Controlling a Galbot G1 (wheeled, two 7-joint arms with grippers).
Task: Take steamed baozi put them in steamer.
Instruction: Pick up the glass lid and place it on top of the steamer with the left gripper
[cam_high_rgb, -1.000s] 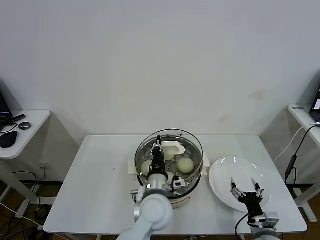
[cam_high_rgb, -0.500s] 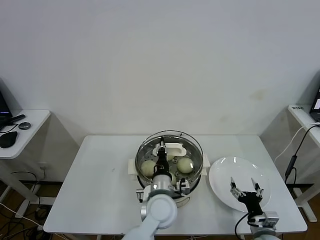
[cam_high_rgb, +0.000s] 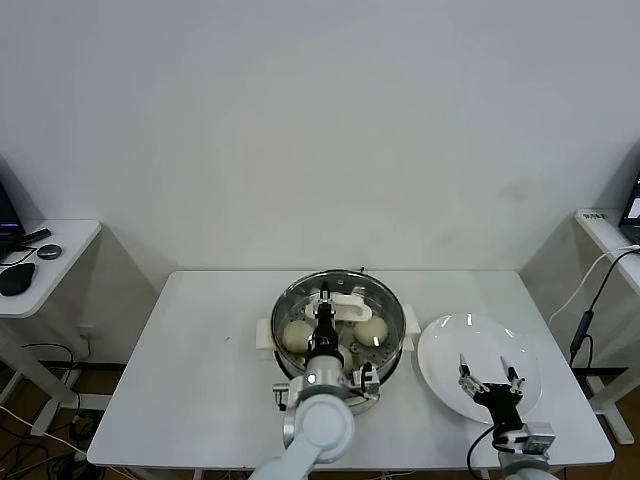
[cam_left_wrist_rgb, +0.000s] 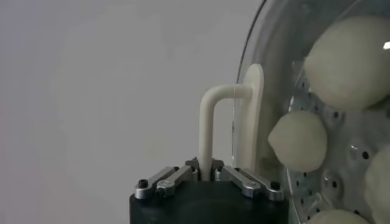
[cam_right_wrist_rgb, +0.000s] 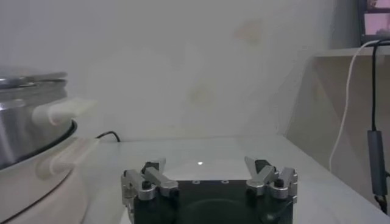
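While a second ago the glass lid (cam_high_rgb: 340, 300) tilted high, the left claw (cam_left_wrist_rgb: 207, 176), clamped on its white handle (cam_left_wrist_rgb: 210, 128), has lowered it almost flat over the steamer (cam_high_rgb: 385, 345). With the baozi (cam_high_rgb: 371, 331) inside, loading looks finished. The right claw (cam_high_rgb: 489, 377) hangs open above the white plate (cam_high_rgb: 450, 345).

Your left gripper (cam_high_rgb: 323, 312) covers part of the steamer (cam_high_rgb: 385, 346); only two steamed baozi (cam_high_rgb: 294, 336) show clearly, at 3 and 9 o'clock.

glass lid (cam_high_rgb: 345, 297) covering steamer (cam_high_rgb: 385, 352) opening
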